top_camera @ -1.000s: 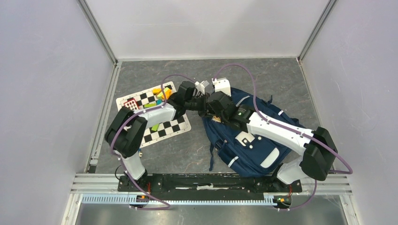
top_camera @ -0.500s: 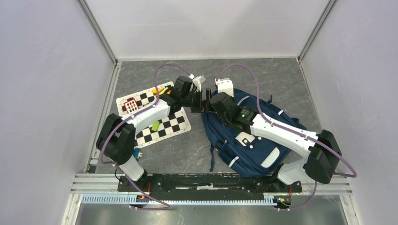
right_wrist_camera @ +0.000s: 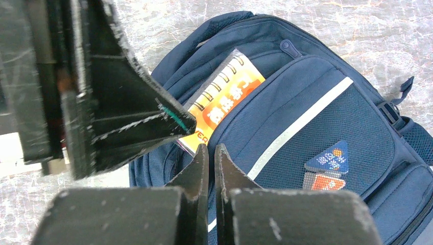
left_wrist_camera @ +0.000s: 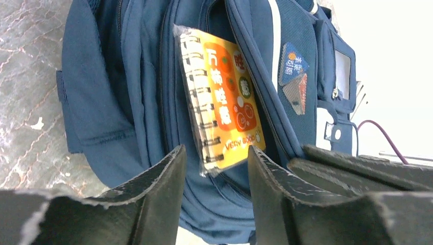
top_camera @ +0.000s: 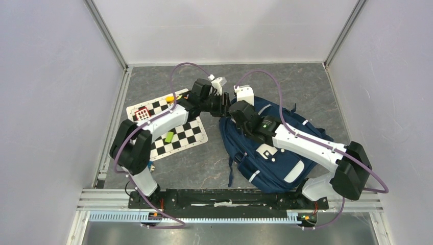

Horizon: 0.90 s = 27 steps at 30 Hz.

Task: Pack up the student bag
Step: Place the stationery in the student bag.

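Observation:
The student bag (top_camera: 278, 161) is a navy backpack lying flat on the right of the table. An orange spiral notebook (left_wrist_camera: 227, 97) sticks halfway out of the bag's (left_wrist_camera: 102, 102) main opening. My left gripper (left_wrist_camera: 217, 163) is open at the bag's top end. The notebook's near corner shows in the gap between the jaws, touching neither finger (left_wrist_camera: 163, 178). My right gripper (right_wrist_camera: 210, 150) is shut, its tips at the rim of the opening beside the notebook (right_wrist_camera: 224, 97). I cannot tell if fabric is pinched. From above, both grippers (top_camera: 227, 106) hide the notebook.
A checkered mat (top_camera: 186, 135) lies left of the bag under my left arm. It carries a green block (top_camera: 168, 137), a red-and-white grid piece (top_camera: 143, 114) and a yellow item (top_camera: 170, 98). Grey walls enclose three sides. A metal rail (top_camera: 230, 196) runs along the near edge.
My left jaws spread wide, then came partly together. The left wrist shifted slightly toward the far side and its elbow swung left. The right arm barely moved.

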Tool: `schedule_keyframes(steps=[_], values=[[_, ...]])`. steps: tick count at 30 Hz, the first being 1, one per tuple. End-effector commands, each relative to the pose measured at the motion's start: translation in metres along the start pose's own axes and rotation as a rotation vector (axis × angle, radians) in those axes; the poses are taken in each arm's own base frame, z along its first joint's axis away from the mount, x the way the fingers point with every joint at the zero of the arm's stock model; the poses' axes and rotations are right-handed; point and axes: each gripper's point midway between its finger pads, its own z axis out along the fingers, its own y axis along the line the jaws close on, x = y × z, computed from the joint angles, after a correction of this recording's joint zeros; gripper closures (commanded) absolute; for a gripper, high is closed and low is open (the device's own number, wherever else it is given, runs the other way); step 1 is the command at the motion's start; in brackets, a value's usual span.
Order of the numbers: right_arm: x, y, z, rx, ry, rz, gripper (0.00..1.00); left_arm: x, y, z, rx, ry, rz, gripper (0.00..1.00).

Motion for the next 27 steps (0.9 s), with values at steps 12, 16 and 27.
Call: schedule_keyframes(steps=[12, 16, 27], values=[[-0.007, 0.003, -0.004, -0.016, -0.022, 0.001, 1.00, 0.024, -0.053, 0.034, 0.191, 0.040, 0.136, 0.75], [-0.005, 0.002, -0.005, -0.016, -0.020, -0.004, 1.00, 0.047, -0.061, 0.035, 0.229, 0.094, 0.169, 0.74], [-0.023, 0.001, -0.023, -0.067, -0.072, 0.031, 0.81, 0.009, -0.011, -0.018, -0.121, -0.022, 0.216, 0.09]])
